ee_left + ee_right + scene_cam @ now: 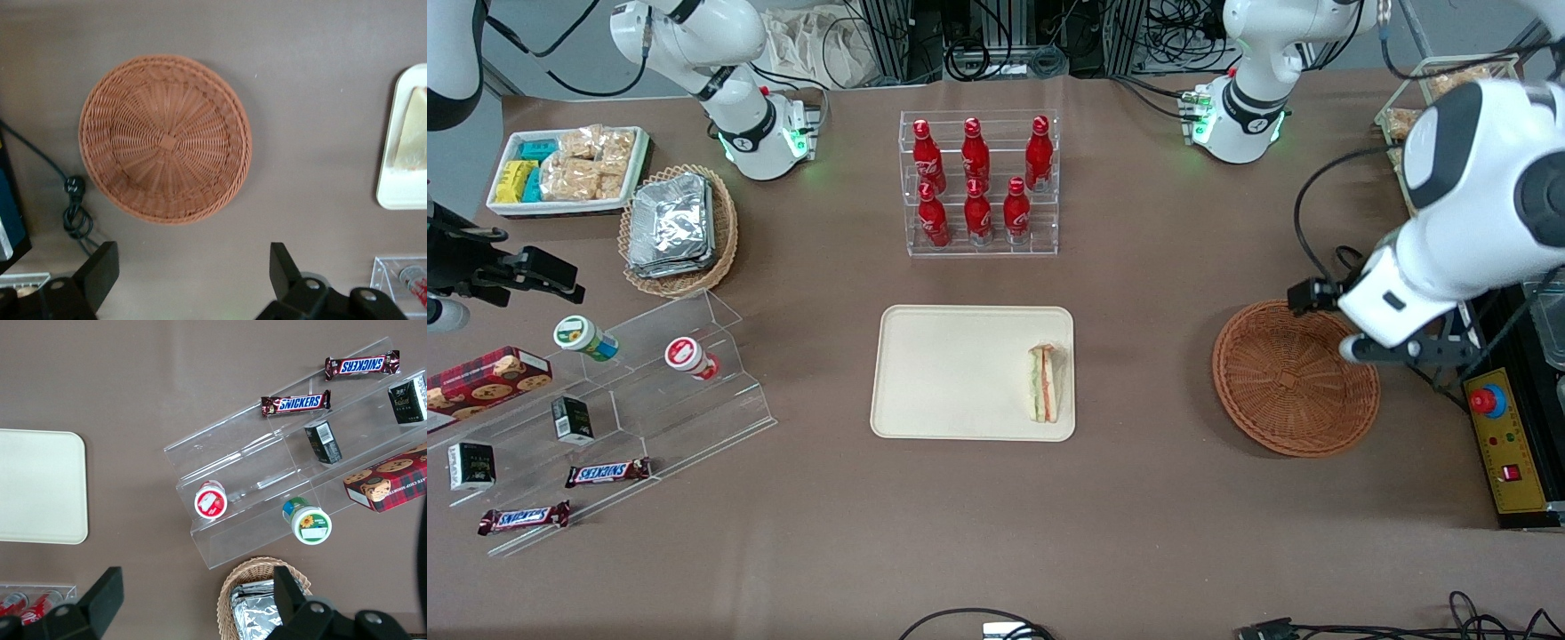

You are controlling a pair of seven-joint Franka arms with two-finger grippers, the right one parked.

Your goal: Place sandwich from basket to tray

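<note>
Brown tabletop carries the cream tray [960, 373], where the wedge sandwich [1047, 382] lies at the edge nearest the empty wicker basket [1294, 378]. Above that basket's rim the gripper [193, 270] hangs with fingers spread, holding nothing. Light, soft and slick-wrapped, the sandwich probably suits a gentle pinch across its bread faces.

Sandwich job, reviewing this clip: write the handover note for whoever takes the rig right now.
Left end effector: open, empty, hovering above the table beside the round reddish-brown wicker basket, at the working arm's end.
Basket: empty.
Triangular wedge sandwich: lying on the flat cream rectangular tray, close to the rim nearest the basket.
Done: sandwich moved and released.
Left: apparently nothing but parking the arm.
</note>
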